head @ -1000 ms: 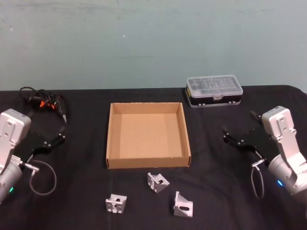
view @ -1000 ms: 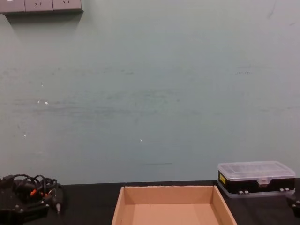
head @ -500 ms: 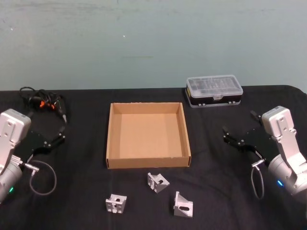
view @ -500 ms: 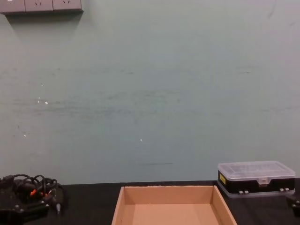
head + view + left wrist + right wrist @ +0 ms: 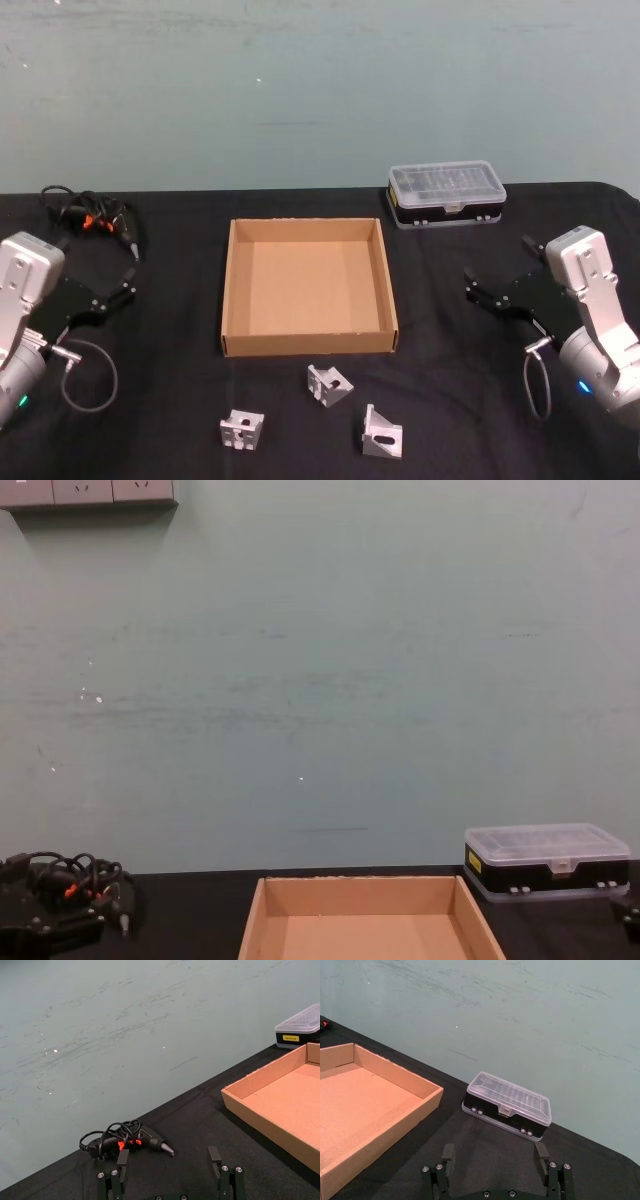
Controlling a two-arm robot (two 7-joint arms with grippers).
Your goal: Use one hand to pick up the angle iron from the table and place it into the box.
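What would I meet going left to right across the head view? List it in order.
Left gripper → left angle iron → middle angle iron → right angle iron → right gripper.

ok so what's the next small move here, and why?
Probably bring the right tool toward the rightmost angle iron: that tool is open, to the right of the box, and this bracket lies on the table nearest it. The box holds nothing yet. The left tool sits open at the left.
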